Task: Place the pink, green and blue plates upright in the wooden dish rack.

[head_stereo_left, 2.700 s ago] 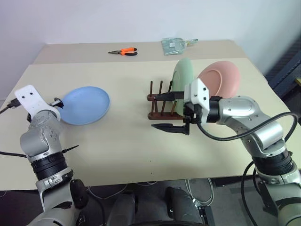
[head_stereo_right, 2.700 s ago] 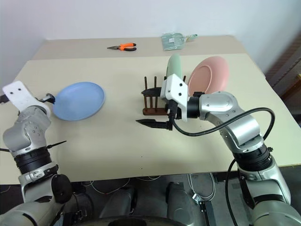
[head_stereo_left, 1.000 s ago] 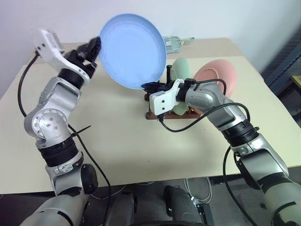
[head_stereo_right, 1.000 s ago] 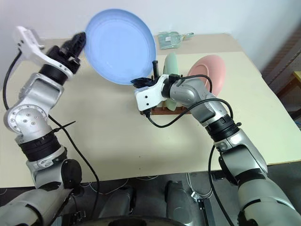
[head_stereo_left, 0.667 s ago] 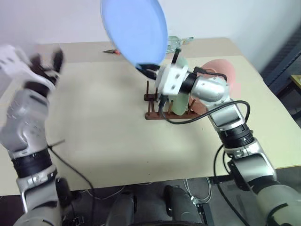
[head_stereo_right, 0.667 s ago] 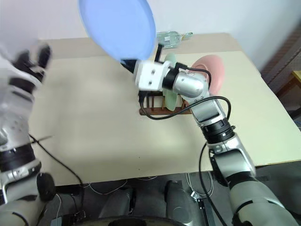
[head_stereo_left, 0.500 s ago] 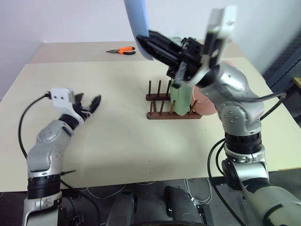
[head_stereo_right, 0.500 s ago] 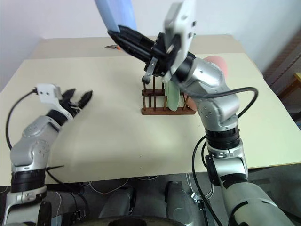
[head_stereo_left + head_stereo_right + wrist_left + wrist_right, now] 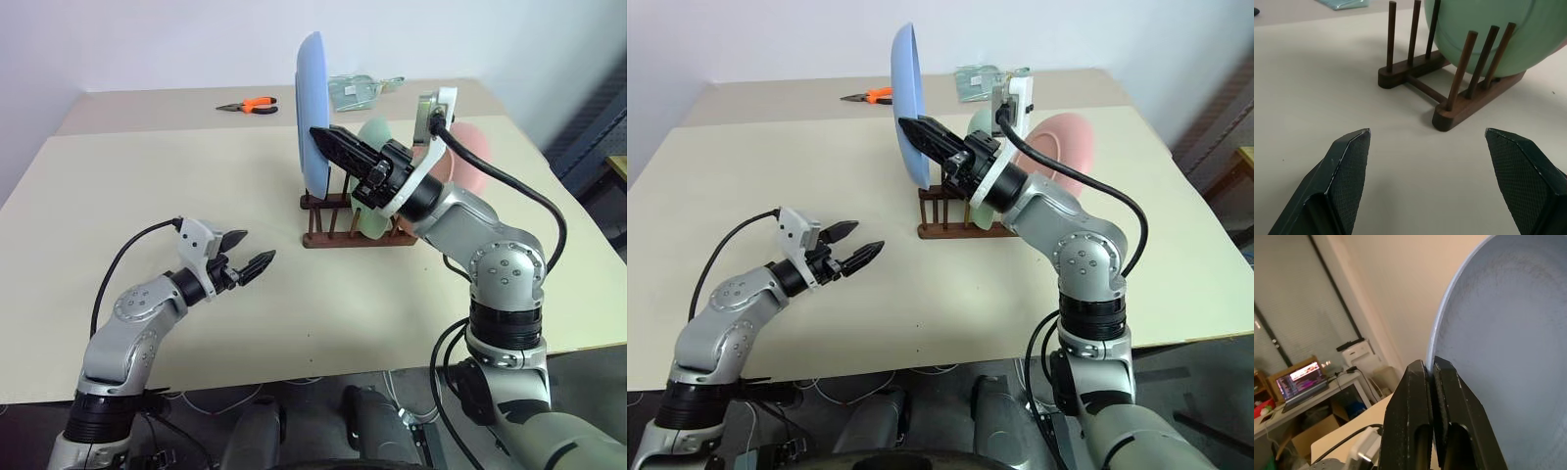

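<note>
The right gripper (image 9: 328, 142) was clamped on the rim of the blue plate (image 9: 312, 113), holding it on edge above the left end of the rack (image 9: 338, 223) at frame centre. The green plate (image 9: 372, 147) and pink plate (image 9: 468, 157) stood upright in the rack. At lower left, the left gripper (image 9: 245, 252) hovered with fingers spread wide, holding nothing.

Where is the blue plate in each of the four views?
Left eye: blue plate edge-on, upper middle, above the rack.
Right eye: upper middle, pinched by the right gripper.
Left wrist: not in it.
Right wrist: right half, rim between the shut fingers.
Shared landmark: the rack's pegs with the green plate.
</note>
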`<state>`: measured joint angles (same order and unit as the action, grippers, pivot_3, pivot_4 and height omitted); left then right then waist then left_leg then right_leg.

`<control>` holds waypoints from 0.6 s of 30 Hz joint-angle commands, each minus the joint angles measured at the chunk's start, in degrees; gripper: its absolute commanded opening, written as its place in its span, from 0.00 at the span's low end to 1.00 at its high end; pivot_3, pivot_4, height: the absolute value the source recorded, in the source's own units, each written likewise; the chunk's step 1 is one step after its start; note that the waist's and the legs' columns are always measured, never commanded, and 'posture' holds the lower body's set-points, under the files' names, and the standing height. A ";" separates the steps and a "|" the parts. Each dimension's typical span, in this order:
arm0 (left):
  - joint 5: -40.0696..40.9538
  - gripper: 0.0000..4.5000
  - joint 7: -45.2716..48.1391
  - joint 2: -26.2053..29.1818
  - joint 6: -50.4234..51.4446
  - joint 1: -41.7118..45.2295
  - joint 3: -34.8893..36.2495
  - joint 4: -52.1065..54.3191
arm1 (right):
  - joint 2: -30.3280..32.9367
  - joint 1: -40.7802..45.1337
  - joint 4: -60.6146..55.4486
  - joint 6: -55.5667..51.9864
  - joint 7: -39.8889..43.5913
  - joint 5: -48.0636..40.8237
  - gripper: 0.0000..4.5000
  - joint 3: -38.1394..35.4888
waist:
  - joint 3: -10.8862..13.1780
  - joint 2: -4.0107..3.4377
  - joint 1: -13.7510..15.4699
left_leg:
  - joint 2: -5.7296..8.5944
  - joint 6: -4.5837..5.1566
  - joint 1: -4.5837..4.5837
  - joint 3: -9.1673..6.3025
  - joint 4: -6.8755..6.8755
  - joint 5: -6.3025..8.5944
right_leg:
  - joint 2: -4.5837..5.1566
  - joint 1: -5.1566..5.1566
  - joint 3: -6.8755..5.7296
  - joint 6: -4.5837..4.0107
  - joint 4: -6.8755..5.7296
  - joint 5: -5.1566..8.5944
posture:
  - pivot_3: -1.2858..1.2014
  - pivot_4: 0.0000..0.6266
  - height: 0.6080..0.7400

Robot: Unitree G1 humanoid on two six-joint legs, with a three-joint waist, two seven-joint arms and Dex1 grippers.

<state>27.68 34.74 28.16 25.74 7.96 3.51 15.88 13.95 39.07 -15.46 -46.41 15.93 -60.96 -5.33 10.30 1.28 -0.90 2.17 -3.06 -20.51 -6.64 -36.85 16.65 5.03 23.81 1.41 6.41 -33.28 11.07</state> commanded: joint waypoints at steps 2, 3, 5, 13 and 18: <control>0.02 0.85 -0.68 -0.85 -0.54 1.40 0.83 1.47 | -0.22 0.62 1.19 0.09 -0.91 0.67 0.00 -1.17 | 0.00 0.00 0.02 | 0.00 0.00 -0.01 0.00 -0.01 0.00 | 0.00 -0.01 0.00 0.00 0.01 0.00 | 0.52 0.24 1.00; 0.20 0.85 -0.92 -1.08 -0.37 1.53 1.05 1.48 | -0.05 0.54 1.78 -0.06 -0.95 1.01 0.00 -1.11 | 0.00 0.00 0.04 | 0.00 0.00 0.00 0.00 -0.01 0.00 | 0.00 -0.01 0.00 0.00 0.01 0.00 | 0.52 0.24 1.00; 0.24 0.85 -1.09 -1.25 -0.10 1.55 1.18 1.79 | 0.41 0.25 2.27 -0.07 -0.42 2.11 0.00 -0.74 | 0.00 0.00 -0.02 | 0.00 0.00 0.01 0.00 -0.01 0.00 | 0.00 -0.01 0.00 0.01 0.00 0.00 | 0.52 0.24 1.00; -0.31 0.86 -1.12 -1.22 -0.13 1.27 0.66 2.40 | 0.34 1.73 4.11 0.64 -0.11 5.00 0.50 -0.81 | 0.00 0.00 -0.06 | 0.00 0.02 0.01 0.00 -0.01 0.01 | -0.01 -0.01 0.00 0.01 0.00 0.00 | 0.52 0.24 1.00; -0.72 0.86 -1.29 -1.33 -0.12 1.43 0.21 2.46 | 6.85 2.75 0.10 7.80 6.97 18.93 0.81 6.39 | 0.01 -0.02 0.02 | 0.00 0.02 0.00 0.00 -0.01 0.01 | -0.01 -0.01 -0.01 0.02 0.01 0.01 | 0.52 0.24 1.00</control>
<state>27.10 33.60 26.78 25.94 9.01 3.51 16.00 18.96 40.04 -11.56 -42.40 19.64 -46.61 -0.61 10.31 1.25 -0.88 2.18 -3.04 -20.52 -6.63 -36.86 16.66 5.03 23.80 1.40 6.45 -33.26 11.08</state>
